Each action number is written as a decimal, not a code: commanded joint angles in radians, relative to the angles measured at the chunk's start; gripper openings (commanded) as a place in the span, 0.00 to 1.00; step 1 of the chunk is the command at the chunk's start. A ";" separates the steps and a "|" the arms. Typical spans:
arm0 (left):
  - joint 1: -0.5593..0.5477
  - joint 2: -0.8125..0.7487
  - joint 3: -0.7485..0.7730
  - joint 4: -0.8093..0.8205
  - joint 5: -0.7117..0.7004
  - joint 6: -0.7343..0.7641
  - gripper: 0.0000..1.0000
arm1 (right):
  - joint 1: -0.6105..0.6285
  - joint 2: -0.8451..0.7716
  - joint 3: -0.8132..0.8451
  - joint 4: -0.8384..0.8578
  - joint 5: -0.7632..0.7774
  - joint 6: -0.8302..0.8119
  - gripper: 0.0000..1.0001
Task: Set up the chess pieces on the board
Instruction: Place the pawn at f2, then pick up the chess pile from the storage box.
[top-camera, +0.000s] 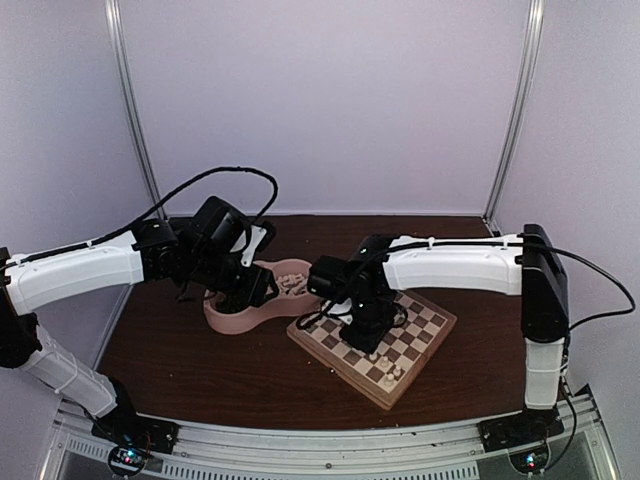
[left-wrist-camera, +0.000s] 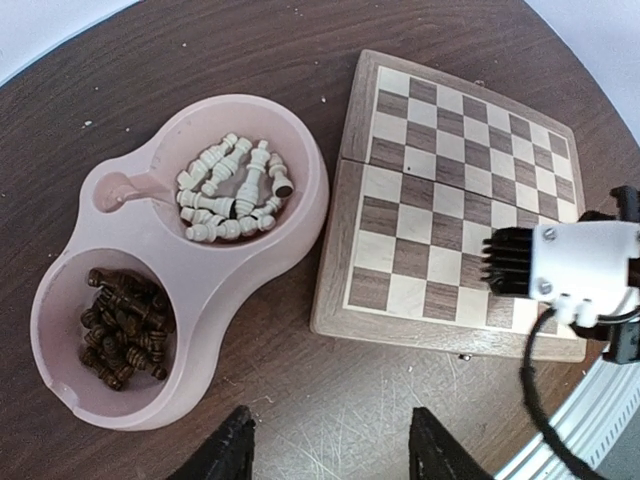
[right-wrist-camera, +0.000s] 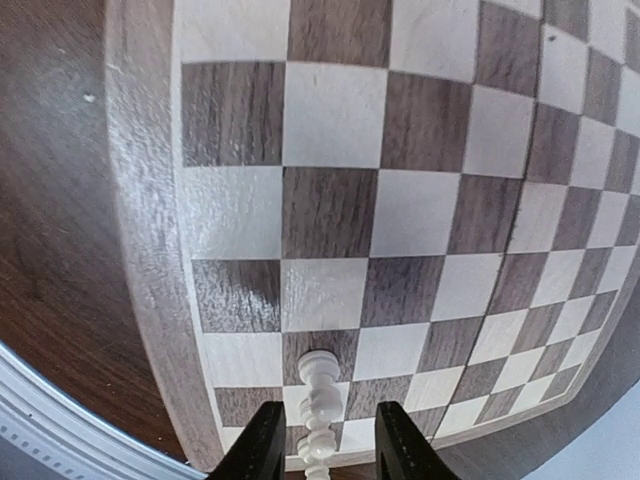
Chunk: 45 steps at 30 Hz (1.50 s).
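Note:
The board (top-camera: 432, 325) lies right of centre, its checkered squares (right-wrist-camera: 330, 110) filling the right wrist view. My right gripper (right-wrist-camera: 328, 445) hangs low over the board's near corner. A cream-white chess piece (right-wrist-camera: 318, 395) rests on a dark square between its fingers, with a gap on each side, so the jaws stand open. A few white pieces (top-camera: 390, 374) show at that corner. My left gripper (left-wrist-camera: 330, 450) is open and holds nothing, above bare table between the board's rim (left-wrist-camera: 335, 250) and the dish. Loose white pieces (left-wrist-camera: 232, 190) and dark pieces (left-wrist-camera: 125, 330) lie in the dish's bowls.
The pink double-bowl dish (left-wrist-camera: 300, 230) sits just left of the board on the dark wooden table (top-camera: 200, 370). My right gripper's white bracket (left-wrist-camera: 580, 265) reaches over the board's right side in the left wrist view. Pale walls close off the back and sides.

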 joint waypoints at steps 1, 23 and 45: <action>0.003 -0.004 0.021 -0.005 -0.029 -0.001 0.54 | -0.023 -0.166 -0.037 0.112 -0.013 0.012 0.33; 0.110 0.441 0.404 -0.256 -0.046 0.050 0.40 | -0.096 -0.738 -0.542 0.644 0.007 0.095 0.31; 0.227 0.799 0.775 -0.438 0.137 0.139 0.52 | -0.102 -0.809 -0.653 0.715 -0.019 0.104 0.31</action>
